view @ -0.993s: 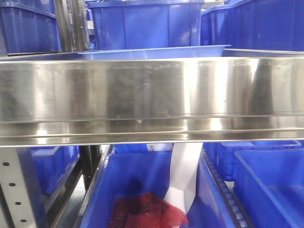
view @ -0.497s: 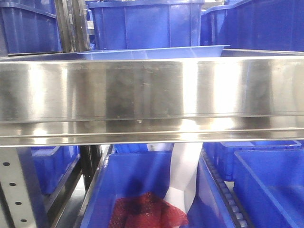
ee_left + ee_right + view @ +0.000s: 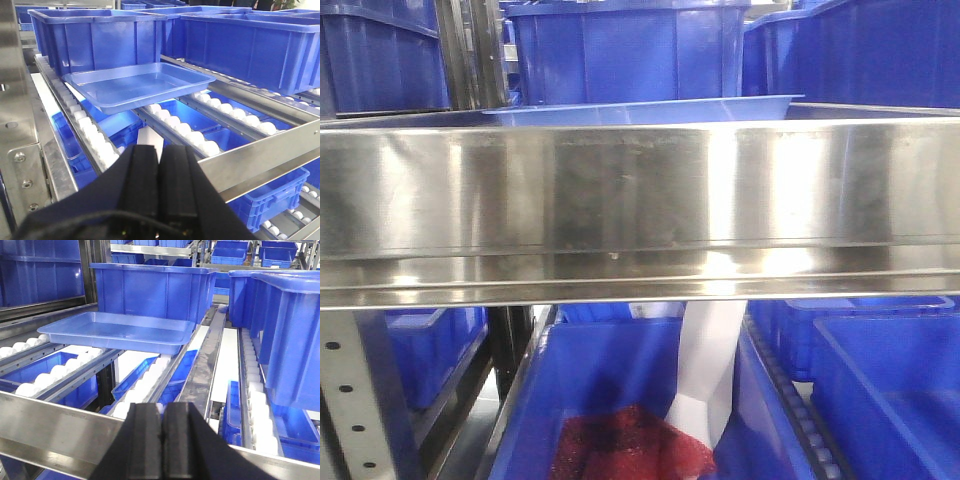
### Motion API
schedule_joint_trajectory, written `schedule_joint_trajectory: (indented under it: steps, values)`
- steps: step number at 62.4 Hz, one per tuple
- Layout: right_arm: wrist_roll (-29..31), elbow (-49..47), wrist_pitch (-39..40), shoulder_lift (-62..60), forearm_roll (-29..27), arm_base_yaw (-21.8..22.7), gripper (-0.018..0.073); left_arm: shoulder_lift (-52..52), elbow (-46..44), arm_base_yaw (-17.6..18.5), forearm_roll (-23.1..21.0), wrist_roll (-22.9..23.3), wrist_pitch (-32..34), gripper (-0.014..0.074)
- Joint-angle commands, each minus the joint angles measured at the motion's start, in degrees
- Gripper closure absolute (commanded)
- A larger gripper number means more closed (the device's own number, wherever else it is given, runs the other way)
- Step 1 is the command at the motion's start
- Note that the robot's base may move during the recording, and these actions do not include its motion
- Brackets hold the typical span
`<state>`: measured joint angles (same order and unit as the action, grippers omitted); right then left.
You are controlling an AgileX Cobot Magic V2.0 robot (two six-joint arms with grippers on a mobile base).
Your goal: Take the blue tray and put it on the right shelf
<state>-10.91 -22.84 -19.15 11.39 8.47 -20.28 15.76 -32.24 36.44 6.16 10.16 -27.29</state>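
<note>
Blue tray [image 3: 136, 87] sits empty on roller rails of the shelf [image 3: 640, 190], before a deep bin [image 3: 95, 37]. Likely light, stiff, slick; pinch the flared rim. Left hand [image 3: 159, 162] and right hand [image 3: 161, 432] both closed, empty.

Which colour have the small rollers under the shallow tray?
White rollers, clearest in the left wrist view, beneath the light-blue plastic tray.

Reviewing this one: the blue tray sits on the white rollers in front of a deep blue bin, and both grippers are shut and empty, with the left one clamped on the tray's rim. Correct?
Not quite. The left gripper is shut but apart from the blue tray, touching nothing, as the left wrist view shows. The rest holds: the tray sits on the white rollers before a deep blue bin, and the right gripper is shut and empty.
</note>
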Motion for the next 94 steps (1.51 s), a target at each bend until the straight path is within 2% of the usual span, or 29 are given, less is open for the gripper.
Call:
schedule_joint_trajectory:
  steps: [1,5,7,10,12,18,24,38,44,49,61,63,70,94]
  values:
    - [0.55,-1.52,5.58,0.63,0.93,0.04,0.0501,0.47,-1.46,0.42,0.09,-0.15,5.08,0.0645]
    - [0.55,-1.52,5.58,0.63,0.93,0.04,0.0501,0.47,-1.46,0.42,-0.02,-0.15,5.08,0.0645]
    - [0.55,-1.52,5.58,0.63,0.93,0.04,0.0501,0.47,-1.36,0.42,-1.42,-0.15,5.08,0.0645]
    - [0.55,-1.52,5.58,0.63,0.93,0.04,0.0501,0.39,-1.34,0.28,-6.16,-0.15,5.08,0.0645]
    - [0.55,-1.52,5.58,0.63,0.93,0.04,0.0501,0.23,-1.23,-0.18,-7.14,-0.82,4.79,0.0645]
    - [0.55,-1.52,5.58,0.63,0.93,0.04,0.0501,-1.28,0.00,-2.75,-7.14,-6.65,4.41,0.0645]
    - [0.55,-1.52,5.58,0.63,0.93,0.04,0.0501,-4.46,3.57,-7.66,-7.67,-7.65,6.17,0.0645]
    - [0.55,-1.52,5.58,0.63,0.93,0.04,0.0501,-15.69,16.69,-21.92,-10.10,-7.78,10.18,0.0645]
    - [0.55,-1.52,5.52,0.63,0.93,0.04,0.0501,-17.11,21.32,-26.03,-11.80,-7.78,12.09,0.0645]
    - [0.55,-1.52,5.44,0.63,0.93,0.04,0.0501,-16.96,25.64,-28.47,-11.81,-7.78,16.65,0.0645]
    - [0.55,-1.52,5.44,0.63,0.93,0.04,0.0501,-17.07,35.87,-31.62,-11.81,-7.78,33.46,0.0645]
    - [0.55,-1.52,5.44,0.63,0.93,0.04,0.0501,-17.07,35.64,-32.02,-11.81,-7.78,31.07,0.0645]
    - [0.55,-1.52,5.44,0.63,0.93,0.04,0.0501,-17.07,35.61,-33.44,-11.70,-7.78,31.08,0.0645]
    - [0.55,-1.52,5.44,0.63,0.93,0.04,0.0501,-17.07,35.61,-33.44,-11.70,-7.78,31.08,0.0645]
